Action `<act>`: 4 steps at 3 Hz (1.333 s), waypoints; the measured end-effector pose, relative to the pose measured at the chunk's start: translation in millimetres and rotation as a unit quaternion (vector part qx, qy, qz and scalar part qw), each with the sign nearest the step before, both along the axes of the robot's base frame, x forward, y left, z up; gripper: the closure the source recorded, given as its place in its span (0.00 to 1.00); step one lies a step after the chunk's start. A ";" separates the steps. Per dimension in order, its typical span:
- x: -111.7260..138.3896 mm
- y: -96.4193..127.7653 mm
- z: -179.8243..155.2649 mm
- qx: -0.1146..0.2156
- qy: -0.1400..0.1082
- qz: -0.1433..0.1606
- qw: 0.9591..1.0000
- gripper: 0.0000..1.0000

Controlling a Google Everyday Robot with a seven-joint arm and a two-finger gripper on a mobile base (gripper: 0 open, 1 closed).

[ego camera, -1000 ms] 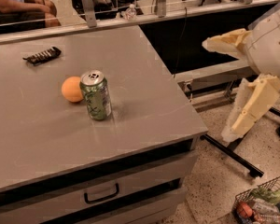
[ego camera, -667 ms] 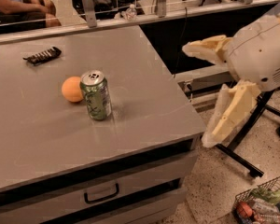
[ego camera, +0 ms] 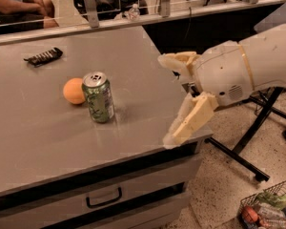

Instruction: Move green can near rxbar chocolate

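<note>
The green can stands upright near the middle of the grey table, green and white with a silver top. The rxbar chocolate lies flat at the table's far left, a dark thin bar. My gripper is over the table's right edge, to the right of the can and well apart from it. It is open and empty, one finger up at the back, the other finger lower at the front.
An orange ball sits just left of the can, touching or nearly touching it. A railing runs behind the table, with people seated beyond. A drawer handle is below the tabletop. A wire basket sits on the floor at right.
My arm has swung left from beside the table to over its right edge, closer to the can. The can, ball and bar have not moved.
</note>
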State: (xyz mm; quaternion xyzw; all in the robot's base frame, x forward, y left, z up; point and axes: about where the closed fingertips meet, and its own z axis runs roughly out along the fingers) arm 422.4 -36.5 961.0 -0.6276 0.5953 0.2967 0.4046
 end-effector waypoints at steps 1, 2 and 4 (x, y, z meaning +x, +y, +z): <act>18.9 13.4 -6.9 0.058 0.004 -0.027 0.998 0.00; 15.4 14.3 -5.8 0.049 0.003 -0.021 0.999 0.00; 43.9 48.9 -14.2 0.104 -0.003 -0.011 0.995 0.00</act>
